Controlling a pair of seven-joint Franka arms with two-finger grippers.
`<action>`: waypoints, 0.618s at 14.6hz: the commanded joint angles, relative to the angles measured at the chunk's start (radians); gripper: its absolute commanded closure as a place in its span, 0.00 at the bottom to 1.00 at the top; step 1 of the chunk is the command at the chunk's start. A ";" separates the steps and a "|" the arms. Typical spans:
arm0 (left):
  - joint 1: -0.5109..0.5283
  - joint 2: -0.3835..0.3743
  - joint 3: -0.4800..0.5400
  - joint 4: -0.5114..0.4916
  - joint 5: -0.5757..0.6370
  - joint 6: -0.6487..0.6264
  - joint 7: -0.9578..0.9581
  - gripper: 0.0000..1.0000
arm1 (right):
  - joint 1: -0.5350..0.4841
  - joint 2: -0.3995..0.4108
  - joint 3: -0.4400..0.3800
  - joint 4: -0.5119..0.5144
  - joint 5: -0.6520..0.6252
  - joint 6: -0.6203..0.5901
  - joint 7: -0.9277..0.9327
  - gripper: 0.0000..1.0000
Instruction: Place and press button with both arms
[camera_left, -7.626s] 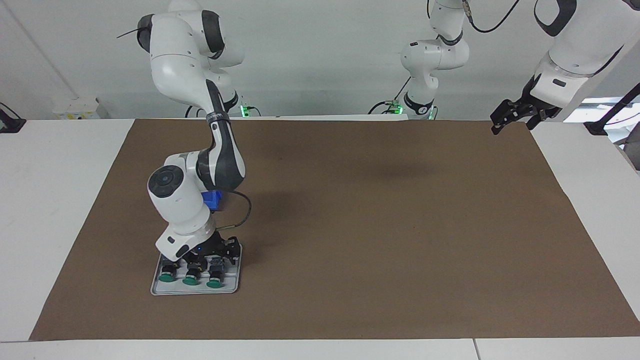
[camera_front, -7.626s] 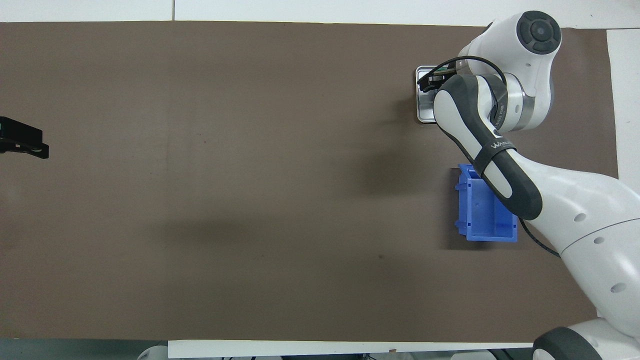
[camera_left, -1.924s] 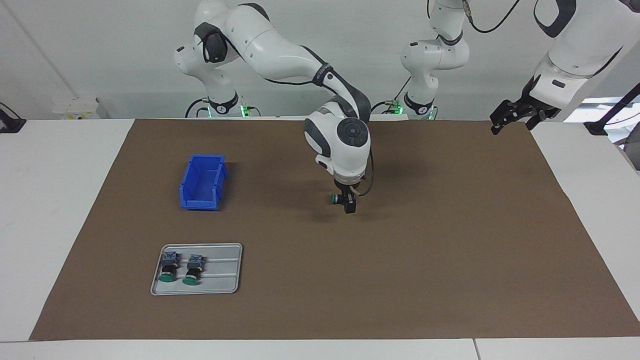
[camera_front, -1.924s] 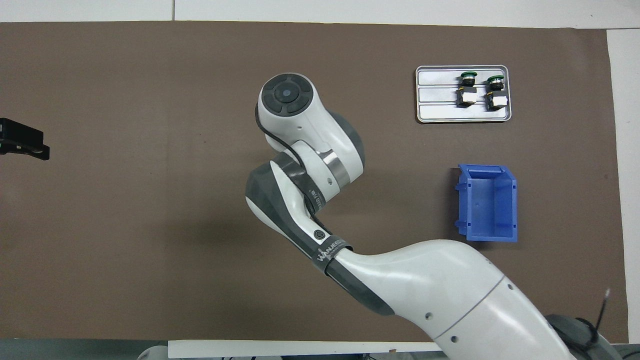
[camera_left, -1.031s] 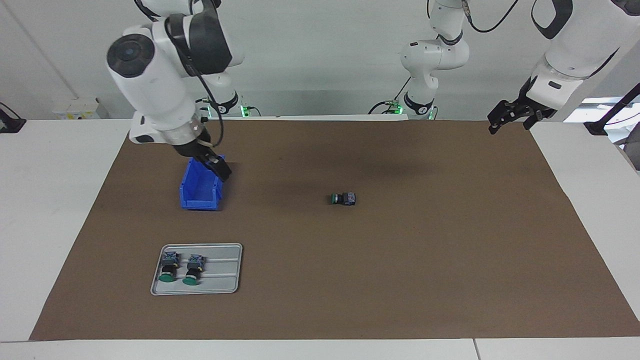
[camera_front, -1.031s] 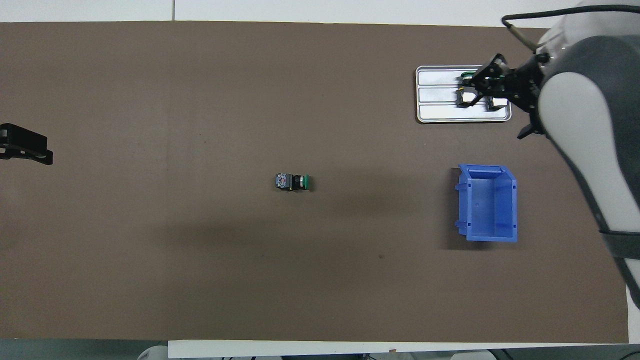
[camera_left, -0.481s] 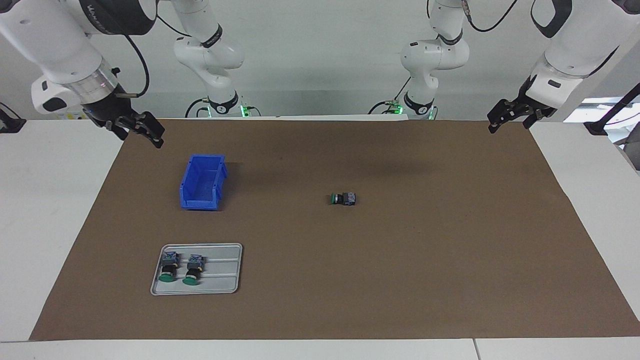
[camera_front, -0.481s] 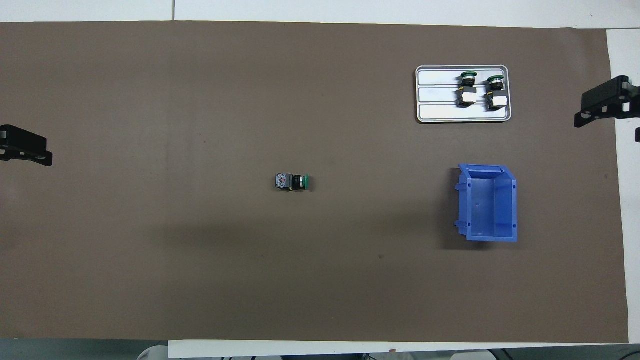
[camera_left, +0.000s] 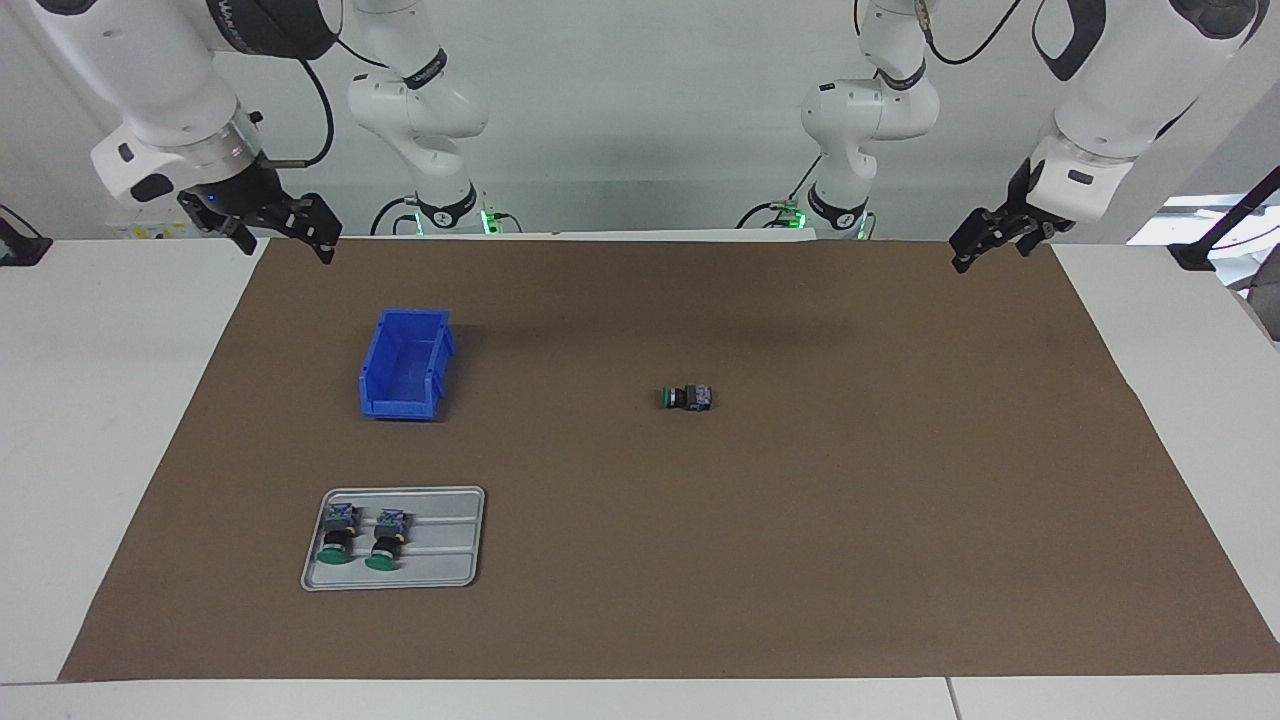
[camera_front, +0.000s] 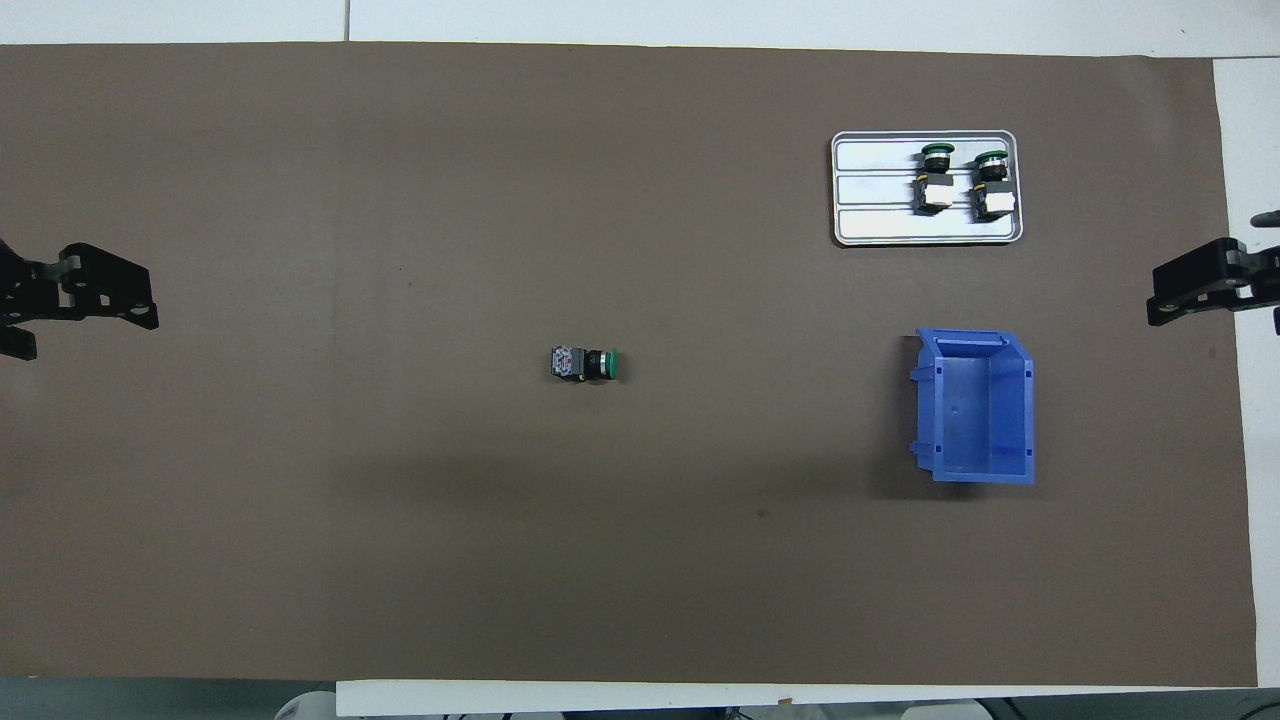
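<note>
The button (camera_left: 688, 397) lies on its side near the middle of the brown mat (camera_left: 900, 520) on the tabletop, green cap toward the right arm's end, exactly where it lay half a second ago, with nothing touching it. The left gripper (camera_left: 985, 241) has shifted inward at its own end of the mat and now hangs over the mat's edge, jaws spread and empty. The right gripper (camera_left: 280, 225) has lifted high and moved along the mat's edge nearest the robots at its end, jaws also spread and empty. The blue bin (camera_left: 405, 364) and the grey tray (camera_left: 455, 560) with two more buttons (camera_left: 360, 535) are where they were.
</note>
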 joint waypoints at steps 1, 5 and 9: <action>-0.021 -0.051 0.007 -0.078 -0.005 0.040 -0.057 0.00 | -0.028 -0.023 0.003 -0.033 0.001 0.023 -0.045 0.01; -0.079 -0.054 0.004 -0.114 -0.005 0.072 -0.222 0.00 | 0.095 -0.026 -0.095 -0.028 -0.011 0.026 -0.048 0.01; -0.176 -0.025 0.004 -0.134 -0.031 0.120 -0.502 0.00 | 0.107 -0.020 -0.118 -0.016 -0.010 0.040 -0.060 0.01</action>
